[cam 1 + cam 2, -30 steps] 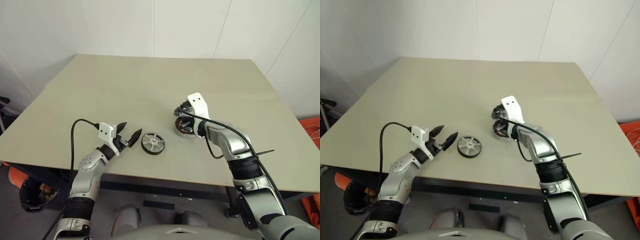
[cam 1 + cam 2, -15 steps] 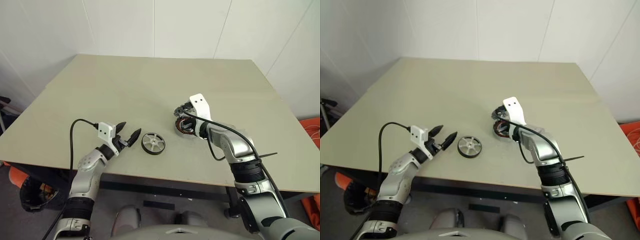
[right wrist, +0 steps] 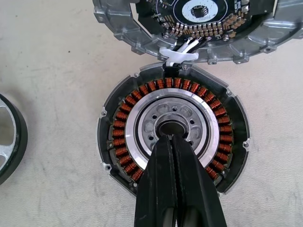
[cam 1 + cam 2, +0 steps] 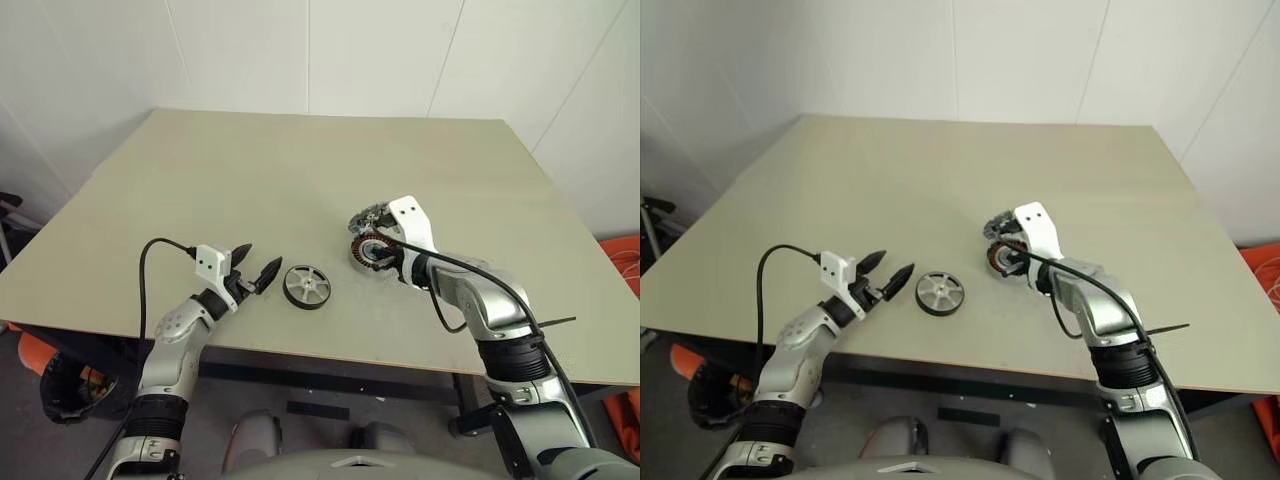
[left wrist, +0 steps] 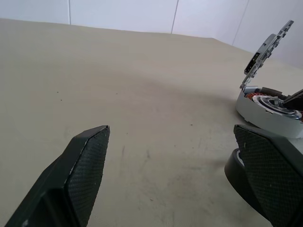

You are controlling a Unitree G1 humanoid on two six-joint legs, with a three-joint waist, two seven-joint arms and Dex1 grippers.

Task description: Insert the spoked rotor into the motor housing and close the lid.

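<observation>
The spoked rotor (image 4: 306,286) lies flat on the table near the front edge, with a dark rim and a silver spoked face. Just to its left, my left gripper (image 4: 258,260) hovers open and level, pointing past the rotor with nothing between its fingers (image 5: 80,175). The motor housing (image 3: 173,127) sits to the rotor's right, its copper windings and silver centre exposed. The lid (image 3: 189,23) stands open at its far rim. My right gripper (image 3: 171,139) is shut and empty, its tips over the housing's centre hub.
The tan table (image 4: 250,170) stretches wide and bare behind and left of the parts. Its front edge (image 4: 330,355) runs close below the rotor. White walls stand behind the table. A black cable (image 4: 150,270) loops from my left wrist.
My right hand has drawn back slightly toward the table's near edge and to the right, uncovering more of the housing. The left arm, rotor and lid have stayed put.
</observation>
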